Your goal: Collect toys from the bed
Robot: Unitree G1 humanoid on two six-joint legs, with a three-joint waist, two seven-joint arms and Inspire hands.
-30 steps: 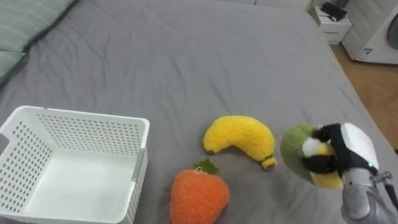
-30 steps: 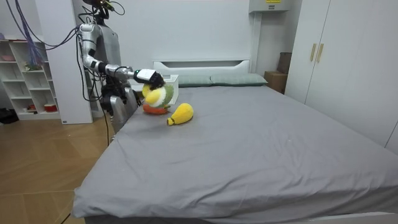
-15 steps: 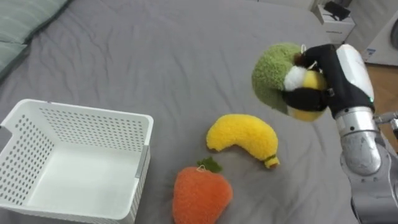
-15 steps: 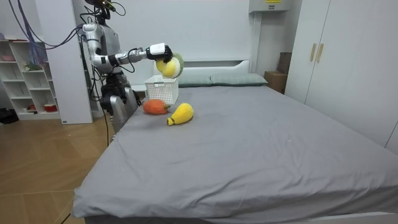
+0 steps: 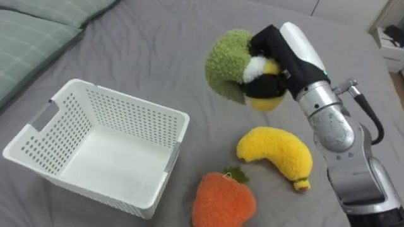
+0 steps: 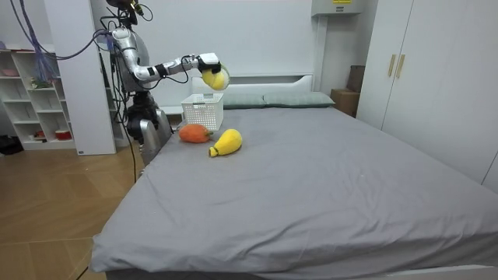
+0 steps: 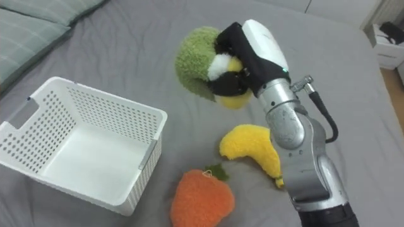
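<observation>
1. Raised since a second ago, the right hand [image 5: 295, 45] clamps a plush toy [image 5: 226, 66] above the grey bed [image 5: 158, 38], near a white basket [image 5: 136, 104].
2. A white wardrobe [image 6: 436, 78] lines the bedroom wall.
3. The toy is fuzzy, green and yellow, possibly a bird.

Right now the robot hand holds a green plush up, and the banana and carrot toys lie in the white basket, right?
Not quite: the robot hand holds the green plush up, but the banana and carrot lie on the bed beside the white basket; the left eye view shows it.
</observation>
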